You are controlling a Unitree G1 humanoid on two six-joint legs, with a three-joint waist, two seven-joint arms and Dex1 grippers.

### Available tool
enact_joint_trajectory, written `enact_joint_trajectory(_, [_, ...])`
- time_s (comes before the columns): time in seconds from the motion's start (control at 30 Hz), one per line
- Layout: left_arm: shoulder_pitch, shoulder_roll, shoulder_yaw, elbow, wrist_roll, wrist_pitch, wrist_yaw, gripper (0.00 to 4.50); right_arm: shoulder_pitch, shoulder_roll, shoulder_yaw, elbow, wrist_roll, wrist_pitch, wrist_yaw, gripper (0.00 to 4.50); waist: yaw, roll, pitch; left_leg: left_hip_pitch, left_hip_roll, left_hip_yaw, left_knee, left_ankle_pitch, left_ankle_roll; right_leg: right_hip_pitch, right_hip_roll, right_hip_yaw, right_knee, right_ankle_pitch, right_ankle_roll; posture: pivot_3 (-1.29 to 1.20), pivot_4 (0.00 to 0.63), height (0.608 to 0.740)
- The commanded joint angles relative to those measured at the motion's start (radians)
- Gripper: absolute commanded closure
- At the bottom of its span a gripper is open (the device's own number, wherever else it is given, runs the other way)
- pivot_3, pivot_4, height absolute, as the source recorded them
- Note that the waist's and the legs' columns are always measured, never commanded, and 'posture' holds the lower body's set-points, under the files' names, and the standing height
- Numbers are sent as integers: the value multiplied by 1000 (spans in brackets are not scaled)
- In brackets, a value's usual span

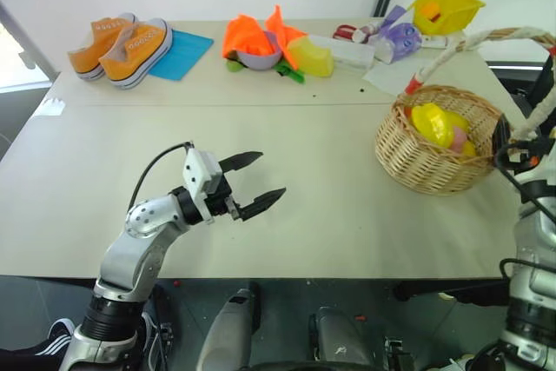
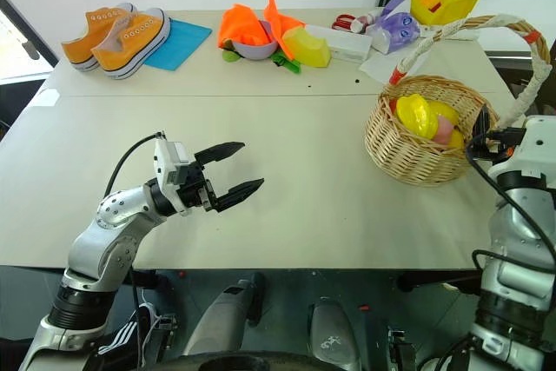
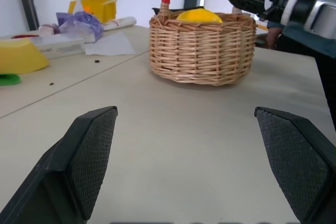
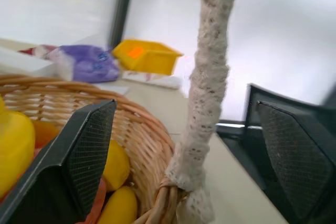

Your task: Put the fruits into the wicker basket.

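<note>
The wicker basket (image 1: 426, 167) stands at the table's right, and its arched handle (image 1: 486, 36) is wrapped in white and red. Inside lie fruits: a ribbed yellow starfruit (image 1: 432, 122), a pink peach (image 1: 458, 138) and yellow pieces (image 4: 116, 165). My right gripper (image 4: 181, 106) is open at the basket's right rim. The handle's white-wrapped post (image 4: 207, 93) stands between its fingers, and nothing is held. My left gripper (image 1: 271, 174) hovers open and empty over the table's near left, pointing toward the basket (image 3: 199, 51).
Along the far edge sit orange sneakers (image 1: 122, 48), a blue cloth (image 1: 180, 52), an orange-and-yellow cloth heap (image 1: 261, 39), a white box (image 1: 347, 51), a purple bag (image 1: 398, 39) and a yellow plastic bin (image 1: 447, 8). Bare tabletop lies between my left gripper and the basket.
</note>
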Motion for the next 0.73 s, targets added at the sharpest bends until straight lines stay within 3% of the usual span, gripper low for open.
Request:
enact_joint_trajectory(0.03, [1, 2, 18, -23, 3, -17, 7, 0, 16, 20, 25, -159, -72, -32, -52, 23, 0, 0, 0, 1, 0, 0, 0, 0, 0, 0, 0, 0, 0, 0, 0, 0, 150, 740])
enact_joint_trajectory(0.13, [10, 9, 32, -31, -3, -11, 16, 0, 42, -27, 149, -243, -175, -166, 24, 23, -2, 0, 0, 1, 0, 0, 0, 0, 0, -1, 0, 0, 0, 0, 0, 0, 150, 740])
enact_joint_trajectory(0.2, [18, 16, 47, -32, 2, -14, 26, 0, 60, -22, 256, -247, -112, -210, 139, 23, -7, 0, -1, 1, 0, 0, -1, 0, 0, -1, 0, 1, 0, 0, 0, 0, 150, 740])
enact_joint_trajectory(0.33, [40, 53, 99, -22, 28, 5, 65, 0, 85, -42, 383, -219, 283, 49, 468, 23, -3, 0, -1, 7, 1, 0, -2, 0, 0, 6, 1, 0, -2, 0, 0, 0, 150, 740])
enact_joint_trajectory(0.43, [65, 91, 149, -2, 57, 13, 104, 0, 74, -119, 379, -229, 526, 224, 665, 23, 1, 0, 0, 10, 0, -1, -2, -2, 2, 11, -1, 0, -5, 0, 0, 0, 150, 740])
enact_joint_trajectory(0.53, [104, 112, 173, -8, 72, -8, 107, 0, 30, -179, 392, -162, 491, 219, 750, 23, 0, 0, 0, 10, 0, -1, -1, -3, 2, 11, -3, 0, -8, -1, -1, 0, 150, 740])
enact_joint_trajectory(0.73, [191, 134, 223, -8, 96, -17, 132, 0, -79, -172, 423, -14, 401, 165, 790, 23, 2, 0, 0, 9, 0, -1, -4, -3, 1, 8, -5, 0, -9, -1, -2, 0, 150, 740])
